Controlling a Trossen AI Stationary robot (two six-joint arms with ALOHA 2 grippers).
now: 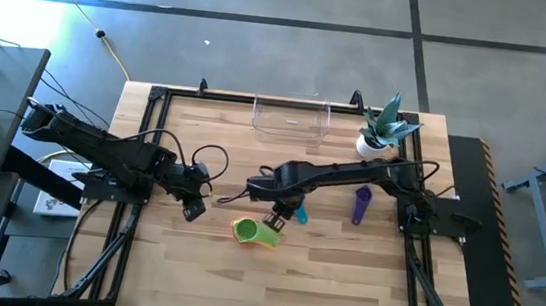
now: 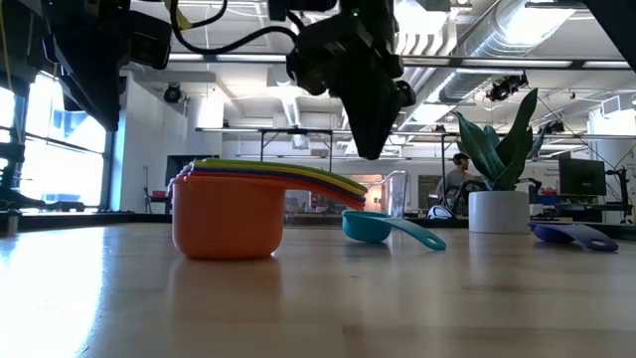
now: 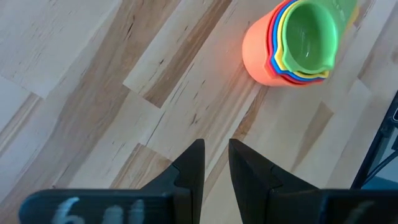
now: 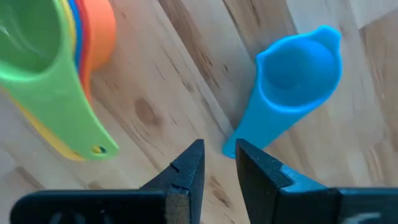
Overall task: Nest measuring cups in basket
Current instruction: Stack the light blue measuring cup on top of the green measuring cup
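Nested stack (image 1: 254,233): sits mid-surface, slightly toward the front edge, green cup on top, orange outermost. From the layers you can count five cups in it: orange, red, blue, yellow, green. One teal cup (image 1: 298,214) lies loose just beside the stack; one purple cup (image 1: 361,204) lies apart toward the right edge. Total seven cups.

Basket (image 1: 291,118): one, at the middle of the back edge, no cups in it. One white plant pot (image 1: 369,145) stands beside it.

Right gripper (image 1: 275,221) hovers over the teal cup's handle end, fingers nearly closed, holding nothing. Left gripper (image 1: 193,209) waits left of the stack, also nearly closed and empty.

Step in hand, as judged: pick up teal. Open the fingers wider first, straddle the flat handle squarely, descend without nudging the stack, then seat teal in the green cup.
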